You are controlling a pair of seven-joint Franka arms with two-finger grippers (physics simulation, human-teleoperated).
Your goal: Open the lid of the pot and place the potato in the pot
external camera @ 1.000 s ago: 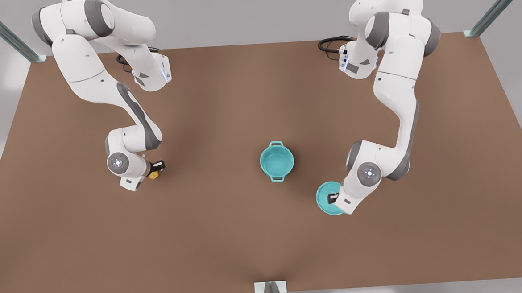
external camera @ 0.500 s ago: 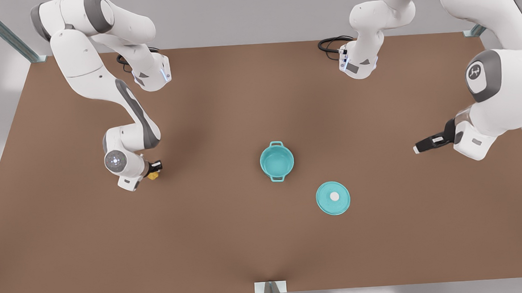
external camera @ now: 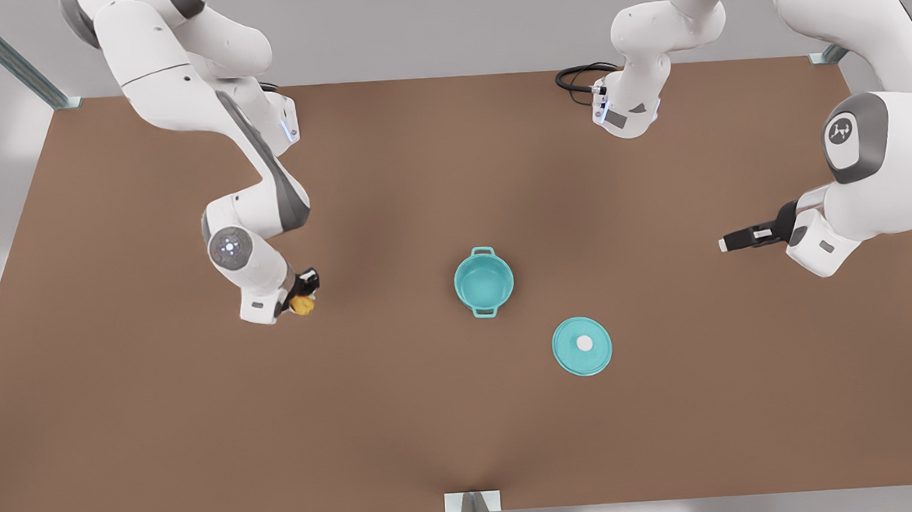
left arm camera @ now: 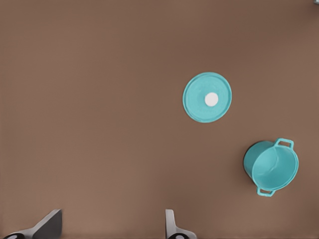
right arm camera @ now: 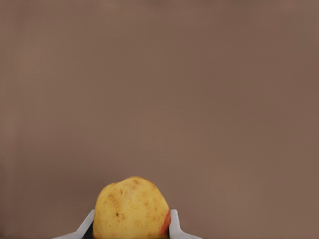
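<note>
From my station the light is even, soft and diffuse, with no glare on the brown table (external camera: 403,446). I see faint darker shading on the tabletop around the pot (external camera: 484,282) and toward the near edge, and barely any shadow under the pot lid (external camera: 582,346). In the right wrist view the potato (right arm camera: 132,209) is evenly lit and the table behind it is a smooth, featureless brown.

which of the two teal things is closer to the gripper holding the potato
The pot, the deep one with loop handles. The flat pot lid lies farther from the right gripper and its potato.
</note>
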